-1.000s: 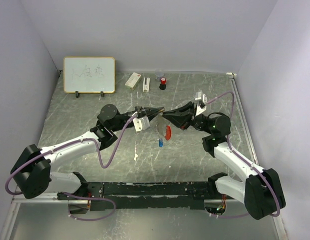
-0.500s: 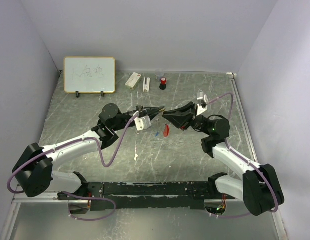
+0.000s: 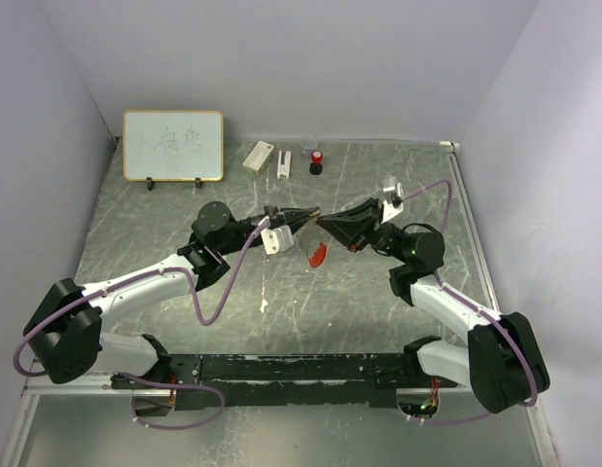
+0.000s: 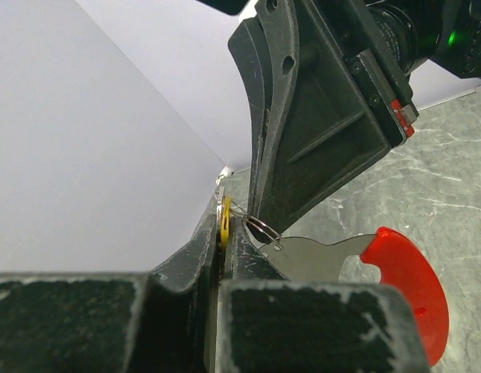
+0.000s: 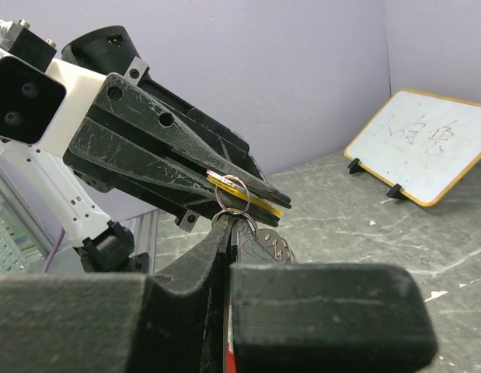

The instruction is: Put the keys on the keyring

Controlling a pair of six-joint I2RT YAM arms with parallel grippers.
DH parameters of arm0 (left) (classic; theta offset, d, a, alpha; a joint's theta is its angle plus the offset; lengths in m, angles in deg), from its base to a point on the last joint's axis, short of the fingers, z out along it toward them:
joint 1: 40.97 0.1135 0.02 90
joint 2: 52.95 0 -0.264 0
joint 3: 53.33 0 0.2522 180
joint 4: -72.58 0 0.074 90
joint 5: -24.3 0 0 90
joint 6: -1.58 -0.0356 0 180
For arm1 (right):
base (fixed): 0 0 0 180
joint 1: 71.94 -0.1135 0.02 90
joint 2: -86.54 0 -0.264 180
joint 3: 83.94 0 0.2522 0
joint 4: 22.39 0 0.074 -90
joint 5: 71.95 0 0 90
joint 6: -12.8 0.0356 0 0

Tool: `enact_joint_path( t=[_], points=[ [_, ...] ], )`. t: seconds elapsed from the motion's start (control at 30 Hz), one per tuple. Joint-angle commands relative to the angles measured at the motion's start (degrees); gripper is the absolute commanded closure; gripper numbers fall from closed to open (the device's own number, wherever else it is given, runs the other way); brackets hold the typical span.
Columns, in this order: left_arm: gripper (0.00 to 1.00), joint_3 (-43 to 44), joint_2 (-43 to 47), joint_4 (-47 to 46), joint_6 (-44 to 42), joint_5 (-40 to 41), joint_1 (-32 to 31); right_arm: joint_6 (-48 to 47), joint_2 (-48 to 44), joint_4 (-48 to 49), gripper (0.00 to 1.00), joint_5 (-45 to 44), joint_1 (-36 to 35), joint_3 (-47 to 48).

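Note:
My left gripper is shut on the tan-gold key, held edge-on between its fingertips; the key also shows in the right wrist view. A thin silvery ring loops around that key and the left fingertips. My right gripper meets the left tip to tip above the table's middle and is shut on the keyring's second wire ring. From the keyring hangs a flat metal tag with a red plastic end, seen from above as a red spot. The blue key is not visible.
A whiteboard leans at the back left. A white box with a red mark, a small white piece and a red-and-black cylinder stand along the back edge. Purple walls close in on three sides.
The red tag has swung up and closer under the grippers. The blue key, seen hanging below it before, no longer shows. Both grippers stay tip to tip.

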Motion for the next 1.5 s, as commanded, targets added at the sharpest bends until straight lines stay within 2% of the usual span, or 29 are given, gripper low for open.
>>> enact_joint_path(
  t=[0.0, 0.1, 0.37, 0.53, 0.57, 0.6, 0.63, 0.7, 0.8, 0.97, 1.03, 1.13, 1.3, 1.33, 1.4, 1.47],
  points=[
    [0.93, 1.8, 0.3, -3.2, -1.0, 0.8, 0.2, -0.8, -0.5, 0.0, 1.00, -0.9, 0.3, -0.5],
    [0.93, 2.8, 0.1, -1.1, -2.2, 2.2, 0.2, -4.4, -2.6, -6.4, 1.00, -1.7, 0.3, 0.4],
    [0.93, 3.4, -0.8, 3.0, -3.5, 6.1, 0.2, -21.3, -11.7, -33.3, 1.00, -7.0, 0.2, 4.3],
    [0.93, 3.1, -1.3, 2.4, -3.0, 6.0, 0.1, -26.3, -13.7, -41.8, 1.00, -8.5, 0.3, 6.4],
    [0.93, 3.1, -1.4, 2.2, -2.9, 5.8, 0.1, -26.5, -13.7, -42.7, 0.99, -9.0, 0.2, 6.8],
    [0.93, 2.8, -1.4, 1.7, -2.8, 5.6, 0.1, -26.5, -13.8, -43.2, 0.90, -9.3, 0.3, 6.9],
    [0.93, 2.4, -1.4, 1.0, -2.7, 5.4, 0.1, -26.4, -13.8, -43.4, 0.85, -9.4, 0.2, 7.1],
    [0.93, 1.5, -1.1, -0.8, -2.4, 5.2, 0.1, -26.1, -13.5, -43.0, 0.80, -9.3, 0.2, 7.0],
    [0.93, 0.3, -0.4, -3.1, -1.8, 4.3, 0.1, -24.8, -13.1, -41.4, 0.80, -9.2, 0.3, 6.4],
    [0.93, 1.3, -0.4, -0.9, -0.1, 2.4, 0.1, -21.9, -13.9, -35.0, 0.81, -10.2, 0.3, 2.8],
    [0.93, 1.1, -0.5, -0.9, 1.4, 2.6, 0.1, -21.3, -14.3, -34.3, 0.85, -11.6, 0.2, 1.8],
    [0.93, -1.2, 0.1, -3.4, 6.1, 3.8, 0.1, -20.9, -14.2, -38.1, 0.90, -13.6, 0.3, 2.2],
    [0.93, -5.0, 1.2, -7.1, 14.0, 8.8, 0.1, -21.2, -15.0, -42.9, 0.90, -14.1, 0.2, 1.9],
    [0.93, -4.8, 1.1, -6.0, 15.0, 9.7, 0.1, -21.1, -15.9, -43.0, 0.82, -14.0, 0.2, 1.4],
    [0.93, -4.1, 1.0, -3.8, 16.5, 10.0, 0.1, -20.7, -18.2, -42.7, 0.60, -14.9, 0.2, 0.0],
    [0.93, -3.5, 0.9, -2.3, 17.5, 9.0, 0.1, -20.1, -20.3, -42.0, 0.51, -15.9, 0.2, -1.4]
  ],
)
